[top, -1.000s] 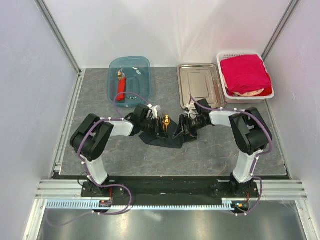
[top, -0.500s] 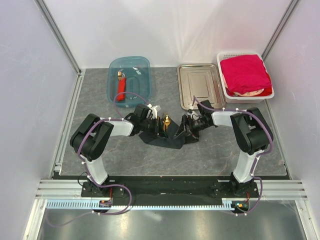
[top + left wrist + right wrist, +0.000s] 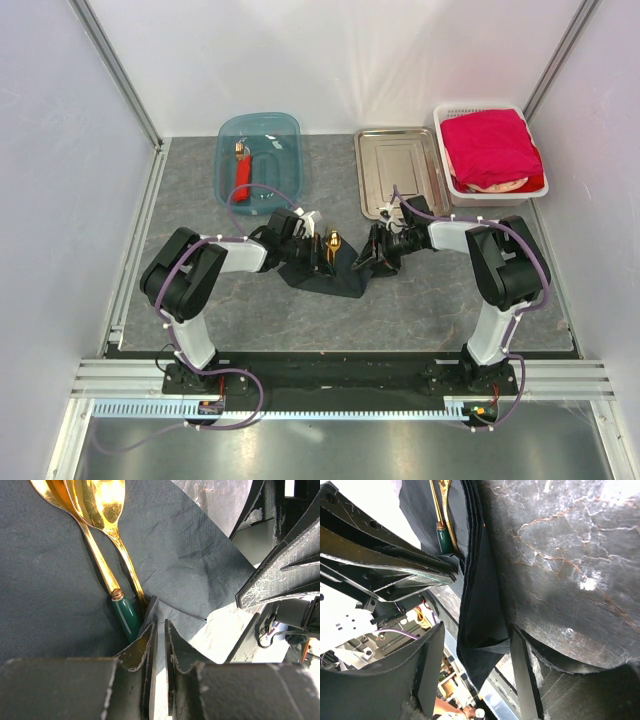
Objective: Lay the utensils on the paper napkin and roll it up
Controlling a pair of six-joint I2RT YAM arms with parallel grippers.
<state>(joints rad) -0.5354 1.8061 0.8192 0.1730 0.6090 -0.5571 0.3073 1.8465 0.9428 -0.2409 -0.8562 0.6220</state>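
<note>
Progress is about halfway, we judge. Our left claw point(image 3: 160, 627) is pressed nearly closed, and a flap of the paper napkin point(image 3: 45, 580) runs in between its tips, seemingly pinched. Just ahead of it the utensils point(image 3: 102, 510) lie together on the napkin, so the placing looks done. Our right claw point(image 3: 476, 637), facing it, has its jaws well apart, straddling the napkin's folded-over edge without clamping it. Beyond lies the marbled tabletop point(image 3: 560, 555). Rolling is barely begun: one fold, cutlery uncovered.
</note>
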